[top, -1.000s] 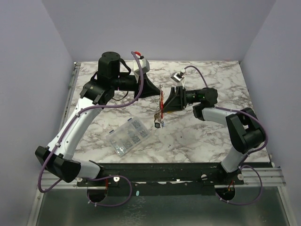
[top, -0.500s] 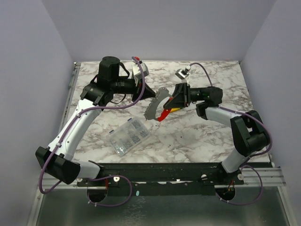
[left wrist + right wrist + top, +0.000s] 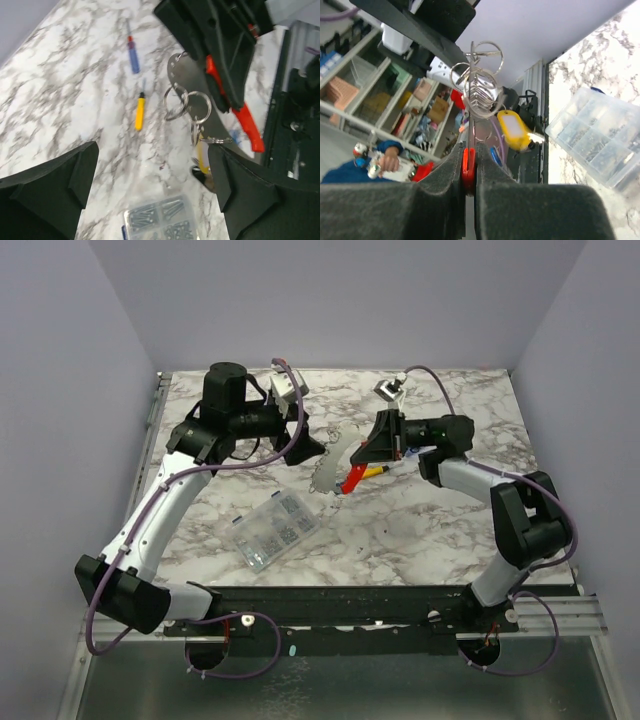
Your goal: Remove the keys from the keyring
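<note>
The right claw (image 3: 469, 172) is shut tight on the keyring (image 3: 338, 468), with the red band (image 3: 468, 166) pinched between its two fingers. From that grip the grey plate (image 3: 476, 107) sticks out past the fingertips, and the tail of the red band (image 3: 244, 122) pokes out on the near side. In the top view the keyring hangs in the air over the middle of the table (image 3: 400, 530), with its free end pointing left toward the other arm.

A row of separate rings (image 3: 186, 103) hangs from the outer curved edge of the plate. The keys (image 3: 514, 131) dangle from these rings. A yellow tag is plain to see, with a blue tag (image 3: 495, 156) just beside it. The metal blades are too small and too blurred to count. In the left wrist view the yellow tag (image 3: 201, 154) hangs lowest in the bunch, clear of the table.

The left claw (image 3: 152, 157) gapes wide and holds nothing. Its fingers (image 3: 55, 182) stand well apart on either side of the hanging rings and touch none of them. In the top view it (image 3: 310, 440) sits just left of the keyring.

A clear box (image 3: 276, 531) of small parts lies on the table, near and left of the keyring. On the right side lie a yellow screwdriver (image 3: 140, 111) and, beyond it, a blue screwdriver (image 3: 133, 54). The two screwdrivers are apart from each other, and neither claw touches them.
</note>
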{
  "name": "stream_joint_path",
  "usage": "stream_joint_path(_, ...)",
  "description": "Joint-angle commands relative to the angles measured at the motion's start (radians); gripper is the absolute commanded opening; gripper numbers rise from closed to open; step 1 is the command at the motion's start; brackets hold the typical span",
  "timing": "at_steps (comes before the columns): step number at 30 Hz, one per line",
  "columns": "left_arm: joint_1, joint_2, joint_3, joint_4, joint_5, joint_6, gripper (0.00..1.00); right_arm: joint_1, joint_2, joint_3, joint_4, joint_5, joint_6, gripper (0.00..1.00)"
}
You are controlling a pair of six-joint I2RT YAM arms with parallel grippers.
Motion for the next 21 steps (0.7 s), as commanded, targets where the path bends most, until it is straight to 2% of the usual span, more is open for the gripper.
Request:
stream_joint_path(1,0.057,-0.004,-0.015,-0.026,-0.165,0.025,0.99,-0.052,-0.089,-0.024,-0.429,0.102,-0.303,0.01)
stream_joint_path(3,0.058,-0.02,-0.035,0.002,-0.225,0.047,0.99,-0.056,-0.145,-0.001,-0.848,0.215,-0.54,0.01)
stream_joint_path(5,0.053,-0.02,-0.052,0.016,-0.255,0.064,0.99,-0.056,-0.181,0.02,-1.092,0.344,-0.659,0.0)
stream_joint_path(8,-0.002,-0.013,-0.073,0.015,-0.319,0.133,0.99,-0.057,-0.196,0.054,-1.339,0.546,-0.628,0.01)
stream_joint_path(11,-0.131,-0.007,-0.099,0.014,-0.47,0.235,0.99,-0.057,-0.17,0.122,-1.534,0.663,-0.566,0.01)
stream_joint_path(14,-0.194,0.023,-0.09,0.021,-0.528,0.274,0.99,-0.058,-0.15,0.144,-1.6,0.699,-0.508,0.01)
stream_joint_path(16,-0.234,0.046,-0.077,0.025,-0.549,0.309,0.99,-0.059,-0.142,0.13,-1.586,0.685,-0.463,0.01)
stream_joint_path(21,-0.376,0.103,-0.063,0.028,-0.759,0.462,0.99,-0.059,-0.135,0.066,-1.509,0.644,-0.342,0.01)
